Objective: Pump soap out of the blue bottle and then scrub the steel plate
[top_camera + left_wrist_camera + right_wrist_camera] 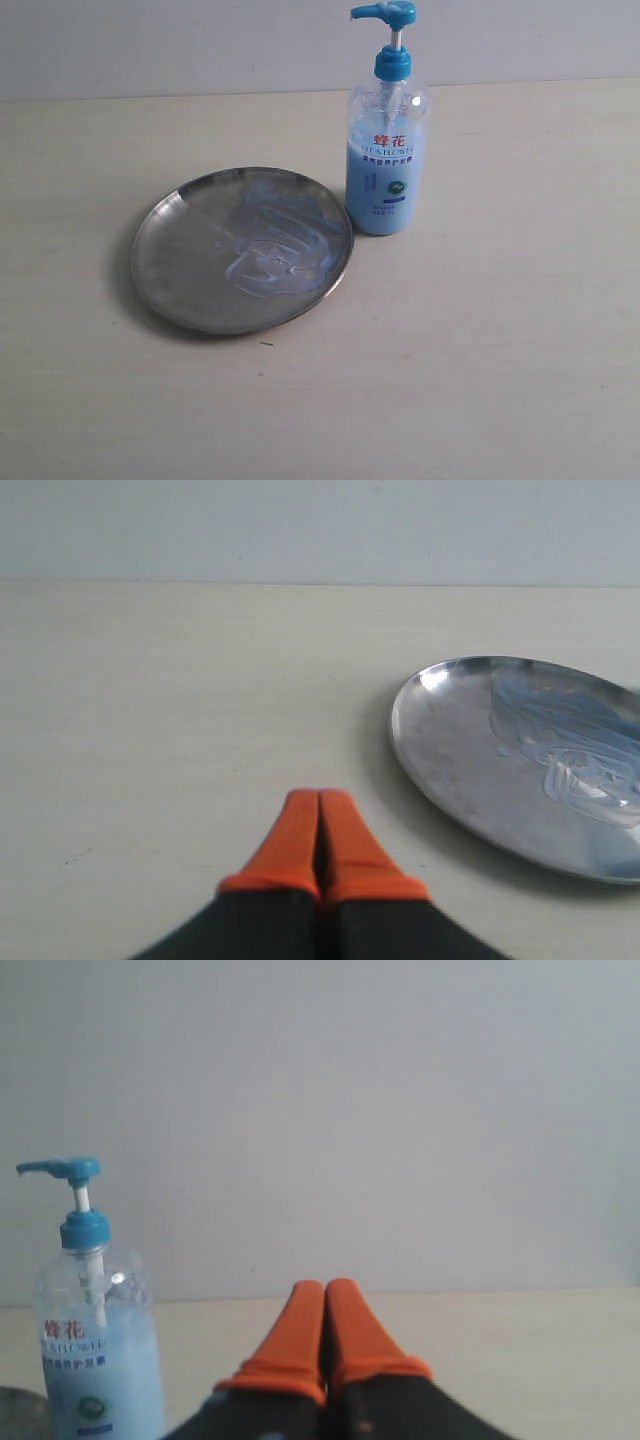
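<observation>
we are holding left gripper (320, 805) and right gripper (325, 1295) pinched together, empty, off the work. blue bottle (386, 160) is standing just beside steel plate (170, 240), nozzle (366, 13) aiming toward smeared soap (275, 250).

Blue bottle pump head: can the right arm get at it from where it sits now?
Probably yes. The blue bottle stands upright beside the steel plate, its pump head bare with nothing above it, and open table lies between it and the right arm's shut jaws.

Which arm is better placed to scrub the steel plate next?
Left, probably: the left gripper, shut, sits near the steel plate, already smeared with soap; the right gripper faces the blue bottle.
</observation>
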Tool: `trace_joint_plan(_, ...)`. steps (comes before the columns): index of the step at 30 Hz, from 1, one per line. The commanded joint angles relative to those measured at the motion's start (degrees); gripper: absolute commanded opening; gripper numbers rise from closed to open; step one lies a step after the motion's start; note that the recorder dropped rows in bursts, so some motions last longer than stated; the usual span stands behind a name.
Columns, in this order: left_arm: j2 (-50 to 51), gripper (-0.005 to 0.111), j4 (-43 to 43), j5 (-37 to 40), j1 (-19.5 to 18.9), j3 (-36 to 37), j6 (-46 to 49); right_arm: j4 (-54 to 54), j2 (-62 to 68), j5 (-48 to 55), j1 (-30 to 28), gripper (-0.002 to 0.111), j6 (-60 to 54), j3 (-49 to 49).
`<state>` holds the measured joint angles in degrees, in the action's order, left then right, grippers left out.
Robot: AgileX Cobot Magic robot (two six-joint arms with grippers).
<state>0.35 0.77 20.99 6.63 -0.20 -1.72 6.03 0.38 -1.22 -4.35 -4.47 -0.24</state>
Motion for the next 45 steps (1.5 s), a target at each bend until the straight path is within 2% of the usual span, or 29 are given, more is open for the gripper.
trace_joint_plan(1,-0.35,0.000,-0.03,-0.79,-0.07,0.20,0.27,-0.41,-0.38,-9.77,-0.28,0.000,-0.37,0.24)
trace_joint_plan(4,-0.35,0.000,-0.03,-0.79,-0.07,0.20,0.27,-0.41,-0.38,-13.18,-0.28,0.000,-0.26,0.24)
trace_joint_plan(13,-0.35,0.000,-0.03,-0.79,-0.07,0.20,0.27,-0.05,0.81,-4.52,-0.28,0.000,-0.26,-11.18)
trace_joint_plan(20,-0.35,0.000,-0.03,-0.79,-0.07,0.20,0.27,-0.19,16.54,5.08,-0.28,0.000,-0.37,-26.46)
trace_joint_plan(24,-0.35,0.000,-0.03,-0.79,-0.07,0.20,0.27,-0.39,23.93,11.60,-0.28,0.000,-4.48,-32.93)
trace_joint_plan(29,-0.35,0.000,-0.03,-0.79,-0.07,0.20,0.27,-0.52,31.74,15.95,8.57,0.000,-8.08,-37.55)
trace_joint_plan(30,-0.35,0.000,-0.03,-0.79,-0.07,0.20,0.27,-0.42,33.43,16.61,11.59,0.000,-8.08,-37.90)
trace_joint_plan(34,-0.35,0.000,-0.03,-0.79,-0.07,0.20,0.27,0.34,37.43,17.46,17.86,0.000,-7.92,-37.90)
trace_joint_plan(41,-0.35,0.000,-0.03,-0.79,-0.07,0.20,0.27,14.89,42.07,17.45,22.99,0.000,-7.92,-37.90)
trace_joint_plan(45,-0.35,0.000,-0.03,-0.79,-0.07,0.20,0.27,15.01,42.21,15.86,22.98,0.000,-7.92,-37.90)
